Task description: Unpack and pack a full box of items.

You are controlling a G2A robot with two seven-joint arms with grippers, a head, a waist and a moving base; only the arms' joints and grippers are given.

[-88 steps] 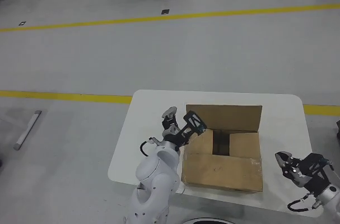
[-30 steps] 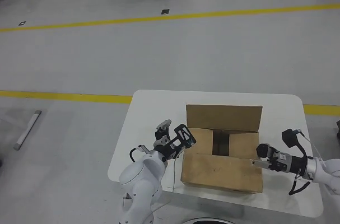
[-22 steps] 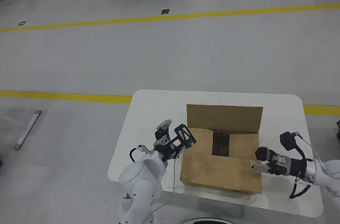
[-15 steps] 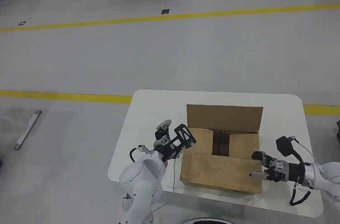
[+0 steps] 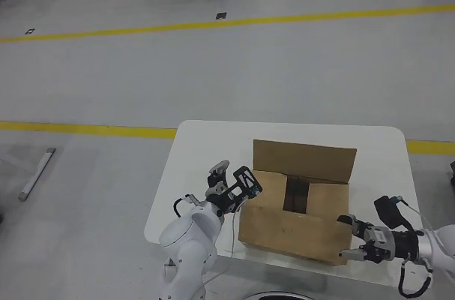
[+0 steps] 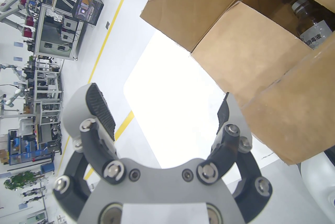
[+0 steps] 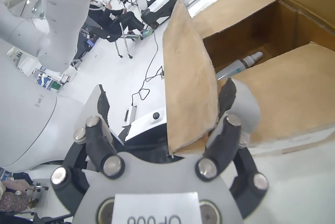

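From above, a cardboard box [image 5: 294,217] sits on a white bench [image 5: 205,150], its top partly unfolded. The left claw [image 5: 234,178] hangs just beside the box's left wall, spread. The right claw [image 5: 348,238] is at the box's near right corner.

From the left wrist, the left claw [image 6: 159,94] is spread wide with nothing in it. A clear bottle [image 6: 311,26] stands inside the box [image 6: 251,65].

From the right wrist, the right claw [image 7: 165,89] is spread around a raised flap [image 7: 188,78], one finger against it. A tube [image 7: 239,64] lies inside the box [image 7: 288,78].
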